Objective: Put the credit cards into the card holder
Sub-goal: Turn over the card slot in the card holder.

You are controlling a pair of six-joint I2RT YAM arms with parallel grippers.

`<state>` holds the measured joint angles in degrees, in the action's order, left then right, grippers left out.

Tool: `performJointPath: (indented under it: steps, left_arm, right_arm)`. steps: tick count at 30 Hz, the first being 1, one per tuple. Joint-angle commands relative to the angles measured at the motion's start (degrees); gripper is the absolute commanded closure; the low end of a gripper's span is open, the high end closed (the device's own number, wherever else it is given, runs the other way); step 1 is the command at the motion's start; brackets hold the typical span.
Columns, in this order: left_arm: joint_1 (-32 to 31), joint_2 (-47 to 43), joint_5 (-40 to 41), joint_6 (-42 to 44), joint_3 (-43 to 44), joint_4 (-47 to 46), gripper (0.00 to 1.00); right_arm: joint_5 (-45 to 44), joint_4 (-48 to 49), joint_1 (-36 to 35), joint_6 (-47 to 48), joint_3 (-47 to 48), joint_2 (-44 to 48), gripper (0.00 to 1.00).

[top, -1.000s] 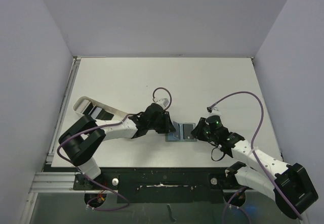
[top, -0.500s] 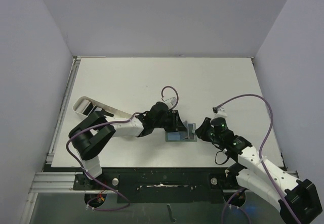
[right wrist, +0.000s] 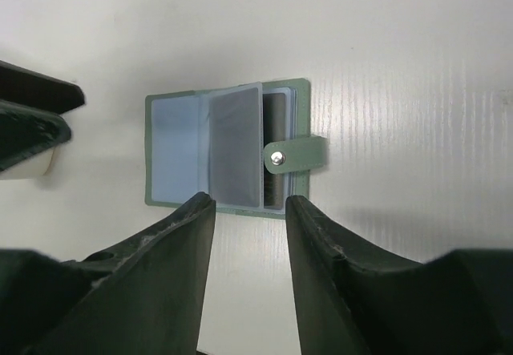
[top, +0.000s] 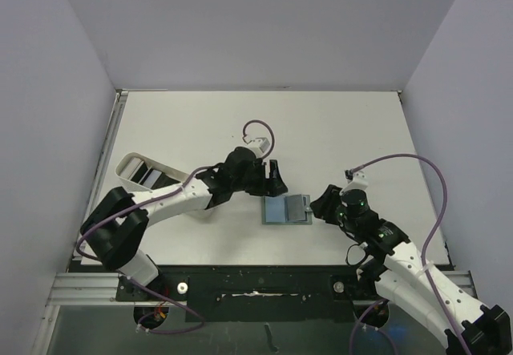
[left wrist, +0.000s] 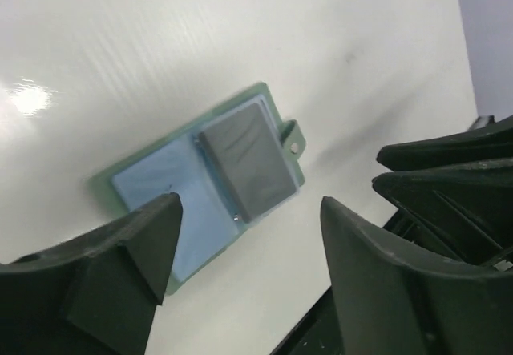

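The card holder (top: 285, 209) lies open on the table, sage green outside and light blue inside. Its snap tab (right wrist: 298, 154) points right in the right wrist view. A dark credit card (right wrist: 236, 143) sits in a translucent middle sleeve, and another dark card edge (right wrist: 276, 119) shows beside it. My left gripper (top: 272, 179) hovers open just above-left of the holder (left wrist: 160, 187), nothing between its fingers. My right gripper (top: 318, 204) stands open at the holder's right edge, also empty (right wrist: 250, 203).
A white oblong tray (top: 128, 164) lies at the far left with dark flat items (top: 154, 179) in it. Both arms reach in from the near edge, and purple cables loop above each wrist.
Both grippers have opened and drawn back from the card holder, the left one upward. The raised sleeve is still partly up, and the holder lies open.
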<state>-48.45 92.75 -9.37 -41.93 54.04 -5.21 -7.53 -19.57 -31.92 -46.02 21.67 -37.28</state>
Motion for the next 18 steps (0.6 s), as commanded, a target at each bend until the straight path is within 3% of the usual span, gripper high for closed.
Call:
performJointPath:
  steps: [1,5,9,15,18]
  left_arm:
    - [3.7,-8.0,8.0,10.3,4.5,12.0,0.29]
    - [9.9,-13.3,11.6,15.8,5.4,20.9,0.28]
    - [15.4,-17.8,15.5,22.4,6.9,28.9,0.27]
    - [23.0,-20.2,28.9,30.4,8.1,37.3,0.3]
    - [27.0,-21.1,31.2,34.7,7.4,37.5,0.35]
  right_arm:
    - [-0.5,0.7,-0.2,0.2,3.4,1.9,0.55]
    - [-0.2,-0.1,-0.2,1.1,4.6,3.2,0.39]
    - [0.3,-0.5,-0.2,1.8,5.2,4.7,0.29]
    - [0.7,-0.8,-0.3,2.9,5.4,6.0,0.26]
    - [1.1,-0.2,-0.3,3.8,5.1,7.1,0.26]
